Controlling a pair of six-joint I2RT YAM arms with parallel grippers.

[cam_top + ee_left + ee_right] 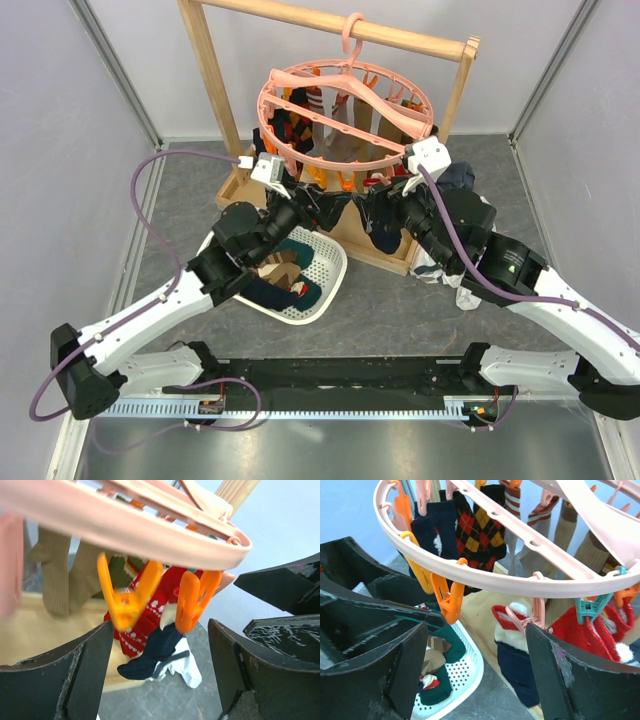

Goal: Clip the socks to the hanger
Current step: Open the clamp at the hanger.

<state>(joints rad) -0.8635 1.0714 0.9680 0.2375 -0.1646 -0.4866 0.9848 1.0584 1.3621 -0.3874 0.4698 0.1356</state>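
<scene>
Hovering with the left claw [160, 630] spread wide and gripping nothing, just under the near rim of the hanger [125, 535], with two bare orange clips [127, 602] dangling right beyond its fingers. Facing the right claw [476, 630], equally agape and empty, under the same rim and beside a pink clip [447, 597] already holding a sock. Looking further out to the hung socks [485, 527], already pinned around much of the ring in navy, argyle, tan, stripes and red. Finding the loose socks [300, 252] lower down, heaped in the white basket [328, 285], well apart from both claws. Judging by that, standing between socks: clips free, nothing picked. Calling next for both claws to stay up at the near rim, and the left one to close there.
</scene>
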